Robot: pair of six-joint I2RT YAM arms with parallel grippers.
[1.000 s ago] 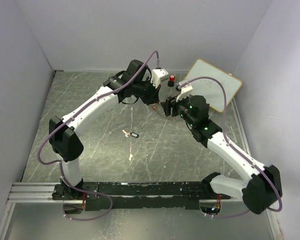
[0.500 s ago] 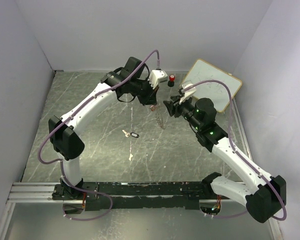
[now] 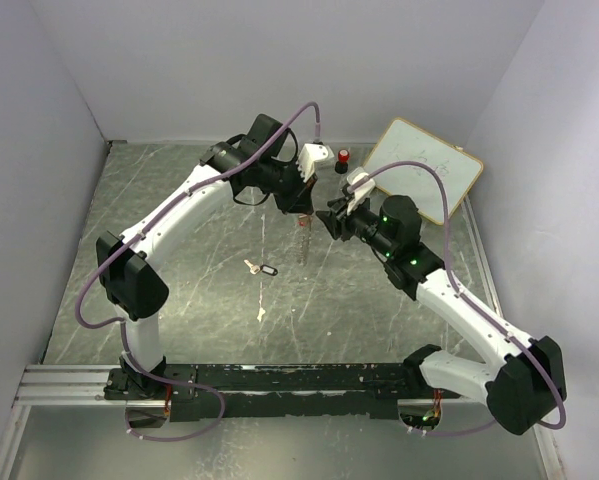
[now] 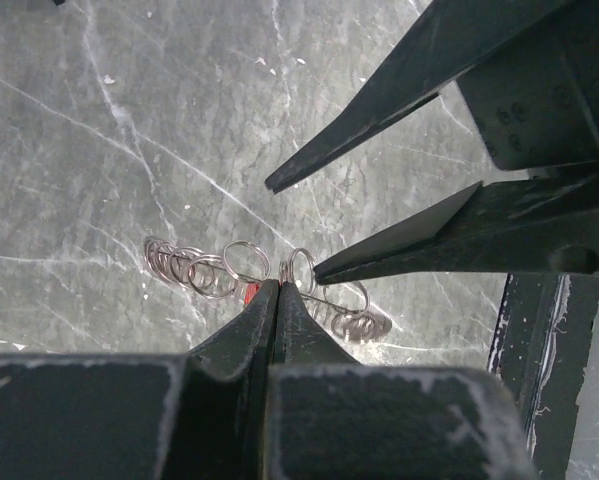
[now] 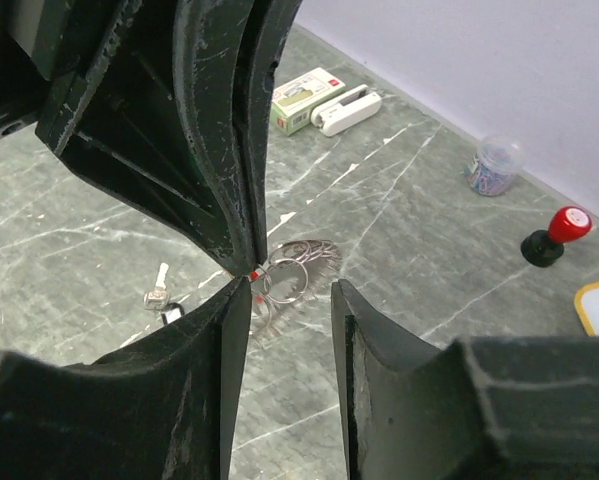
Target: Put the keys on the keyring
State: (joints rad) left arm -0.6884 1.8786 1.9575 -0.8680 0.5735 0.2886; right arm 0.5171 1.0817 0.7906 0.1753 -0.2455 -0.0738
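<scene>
**At centre, above the surface: keyring (image 4: pixel 204 272) clenched in the left claw (image 4: pixel 276 288)**

On the table (image 3: pixel 179 240), left of both claws, I see a black-tagged key (image 3: pixel 267 268) lying flat. Up and to its right, my left claw is clamped tight on the keyring, a string of small linked silver rings hanging under its tips. A red speck shows at the pinch, and I can't tell what it is. Just right of that, my right claw (image 5: pixel 289 287) stands released and grasps nothing, with one finger close to the left tips. Further right stand a red-topped stamp (image 3: pixel 344 157) and a whiteboard (image 3: pixel 426 170).
</scene>
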